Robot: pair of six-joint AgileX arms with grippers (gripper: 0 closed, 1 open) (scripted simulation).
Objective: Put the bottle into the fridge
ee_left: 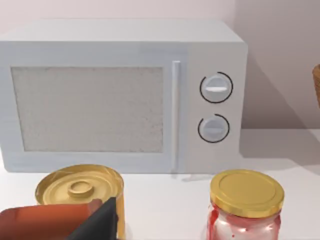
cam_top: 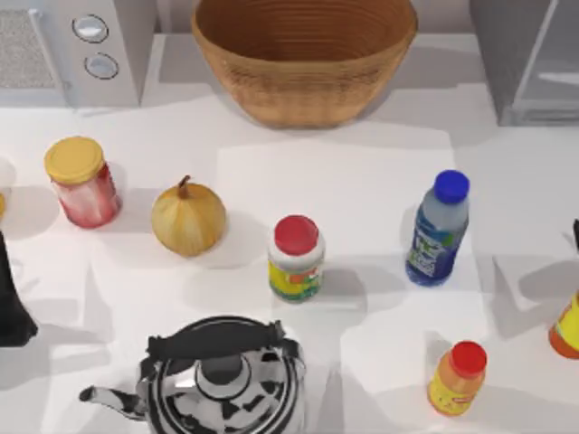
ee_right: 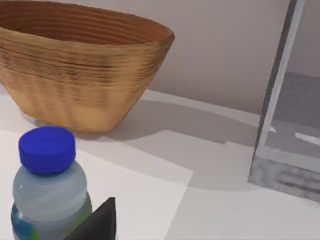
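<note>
In the top view, the bottle [cam_top: 438, 229] is seen upright toward the counter's [cam_top: 362, 181] right edge; the fridge [cam_top: 529, 59] is cut off at the back right corner. The basket [ee_right: 80, 65] is seen behind the bottle [ee_right: 47, 185] in the right wrist view. Neither gripper's state can be told.

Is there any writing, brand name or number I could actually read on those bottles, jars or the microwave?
None can be read.
bottle: blue-and-green label, marks too blurred to read.
white red-lidded jar: yellow-and-green label, no legible words.
small orange bottle: yellow label, too small to read.
microwave: two knobs, no printed numbers visible.
</note>
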